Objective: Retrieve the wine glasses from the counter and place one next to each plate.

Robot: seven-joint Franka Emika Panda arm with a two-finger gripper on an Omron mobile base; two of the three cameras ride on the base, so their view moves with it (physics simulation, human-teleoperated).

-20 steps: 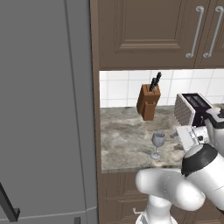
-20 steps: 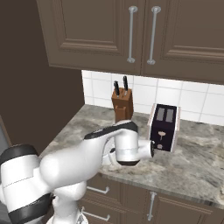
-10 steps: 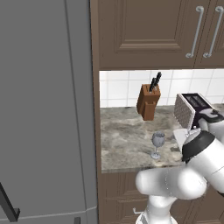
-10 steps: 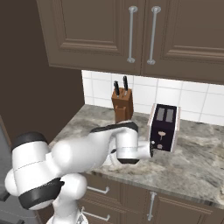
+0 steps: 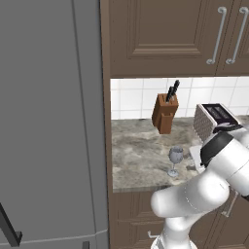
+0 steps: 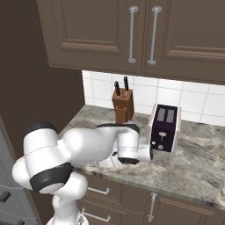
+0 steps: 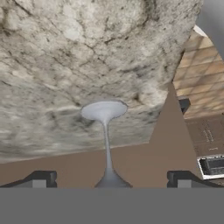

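On my hand view the gripper (image 7: 109,177) has its jaws spread wide, one tip at each side, and nothing is clamped between them. The glass (image 7: 105,144) stands ahead of the gap: its stem runs up the middle, not yet between the tips, its round foot resting on the counter (image 7: 65,65) just beyond them. Neither tip touches the bowl.

From the left base camera, the glass (image 5: 175,161) stands upright near the counter's (image 5: 136,155) front edge, just left of my arm. Behind it is the knife block (image 5: 165,112), and right of that the toaster (image 5: 214,119). From the right base camera my arm hides the glass; the knife block (image 6: 123,105) and toaster (image 6: 164,127) sit beyond the hand.
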